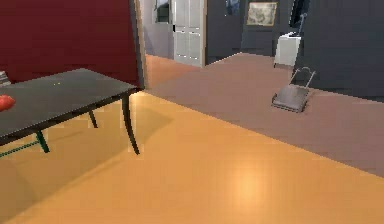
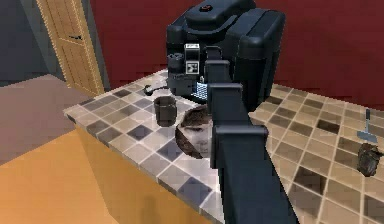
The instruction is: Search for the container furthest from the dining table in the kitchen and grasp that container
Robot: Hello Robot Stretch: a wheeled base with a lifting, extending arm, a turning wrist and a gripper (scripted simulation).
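Note:
A dark mug-like container (image 2: 165, 106) stands on the checkered tile counter (image 2: 120, 125) in the arm side view, next to a round dark bowl (image 2: 194, 131) that the arm partly hides. My arm (image 2: 240, 160) rises from the bottom edge to two white marker squares. The gripper (image 2: 153, 93) reaches left of them, just above the mug. With the counter and mug behind it, I cannot tell whether it holds anything. A dark dining table (image 1: 70, 95) stands at the forward view's left with a red thing (image 1: 5, 103) on it.
A big black coffee machine (image 2: 228, 40) stands on the counter against the red wall. A small dark shaker (image 2: 370, 158) and a utensil (image 2: 365, 125) lie at the right. A wooden door (image 2: 80, 45) is at the left. Ahead are a white door (image 1: 188, 30) and a grey cart-like thing (image 1: 293, 96) on the floor.

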